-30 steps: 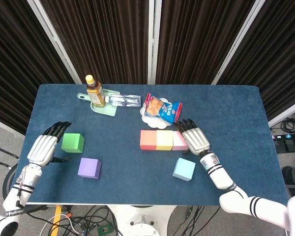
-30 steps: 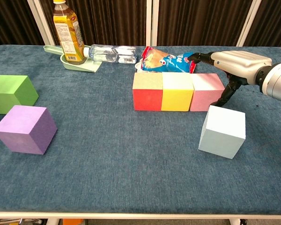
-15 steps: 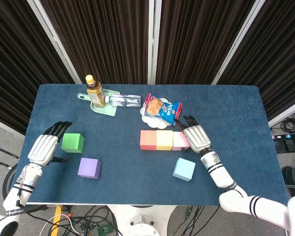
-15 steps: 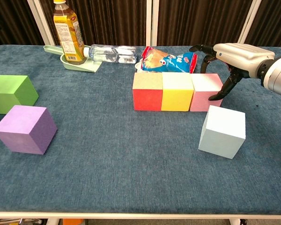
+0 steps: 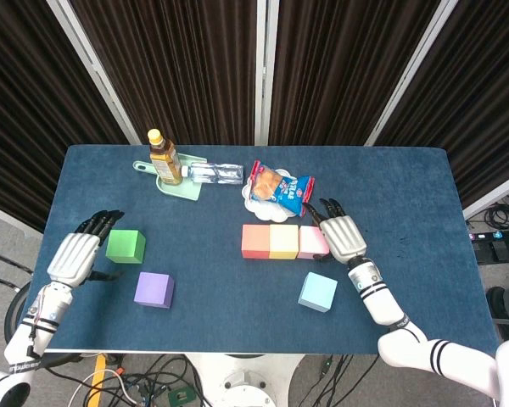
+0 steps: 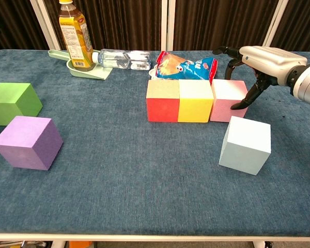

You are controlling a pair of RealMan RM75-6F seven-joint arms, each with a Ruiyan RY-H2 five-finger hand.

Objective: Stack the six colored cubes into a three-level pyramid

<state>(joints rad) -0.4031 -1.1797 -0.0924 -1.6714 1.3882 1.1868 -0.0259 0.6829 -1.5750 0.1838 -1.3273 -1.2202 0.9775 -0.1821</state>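
Cubes sit in two groups on the blue table (image 5: pixel 212 229). Near the middle a red cube (image 6: pixel 163 101), a yellow cube (image 6: pixel 196 101) and a pink cube (image 6: pixel 228 100) stand touching in a row. A light blue cube (image 6: pixel 245 144) rests alone in front of the pink one, near it but apart. Well off to the left are a green cube (image 6: pixel 13 102) and, nearer the front edge, a purple cube (image 6: pixel 28 141) — close together, not touching.

The right hand (image 6: pixel 258 64) hovers at the pink cube's right side, palm down, fingers (image 6: pixel 228 57) spread and arched, holding nothing; one dark fingertip reaches down by the cube's right face, though whether it touches cannot be told. The left hand (image 5: pixel 78 251) lies just left of the green cube, fingers extended and slightly apart, empty.

At the back stand a tea bottle (image 5: pixel 164 158) on a pale green tray (image 5: pixel 187 188), a clear water bottle (image 5: pixel 214 173) lying on its side, and a snack bag (image 5: pixel 281 187).
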